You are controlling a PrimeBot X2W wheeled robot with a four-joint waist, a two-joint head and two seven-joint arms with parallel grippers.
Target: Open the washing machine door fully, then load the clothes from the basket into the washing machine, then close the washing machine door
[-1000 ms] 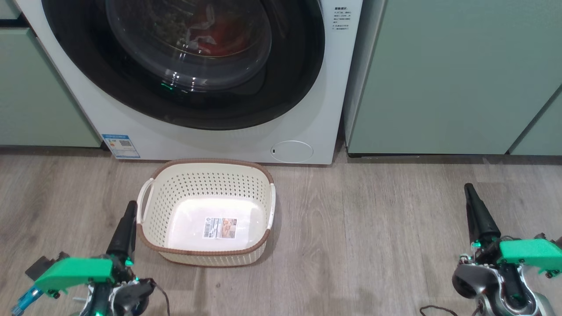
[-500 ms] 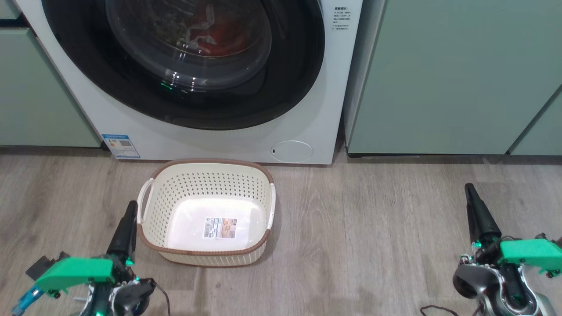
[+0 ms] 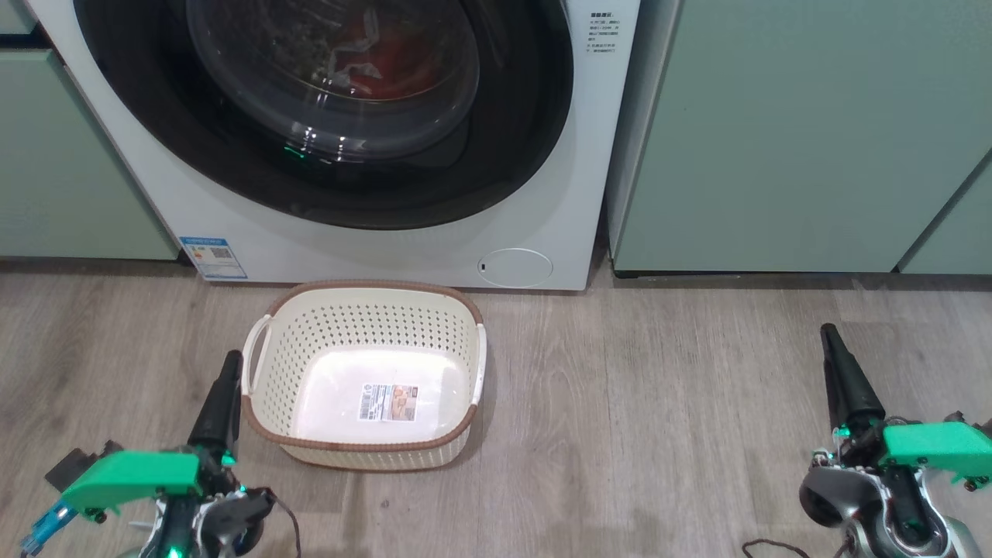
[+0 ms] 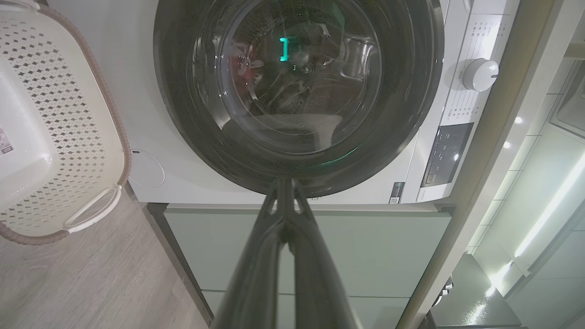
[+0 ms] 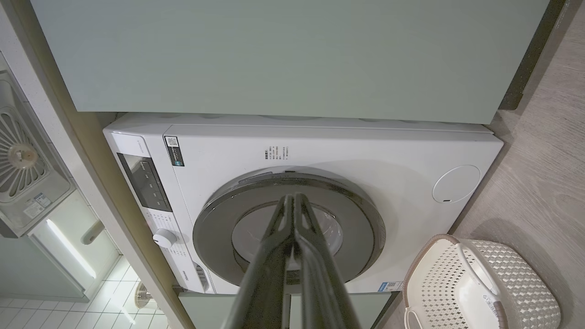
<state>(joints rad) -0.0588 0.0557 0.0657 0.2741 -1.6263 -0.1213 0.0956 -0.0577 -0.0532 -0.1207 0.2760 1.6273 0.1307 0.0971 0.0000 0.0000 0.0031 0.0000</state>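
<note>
1. Washing machine (image 3: pixel 577 194): white front-loader standing on the wood-look floor (image 3: pixel 659 426) between pale green cabinets (image 3: pixel 775 132). A round flap (image 3: pixel 515 267) sits at its lower right corner and a blue label (image 3: pixel 213 257) at its lower left.
2. Washing machine door (image 3: pixel 504 147): glossy black rim with a clear domed centre, lying flat against the machine front, closed.
3. Basket (image 3: pixel 364 325): cream, perforated, brown-rimmed, upright on the floor just in front of the machine, below the door. Its pale floor is bare and carries one label sticker (image 3: pixel 388 403).
4. Clothes (image 3: pixel 387 58): red fabric with white trim, inside the drum, seen through the door glass.
5. Left gripper (image 3: pixel 231 360): dark fingers pressed together, grasping nothing, just beside the basket's left handle.
6. Right gripper (image 3: pixel 828 332): fingers likewise clenched on nothing, above the floor, well apart from the basket.
</note>
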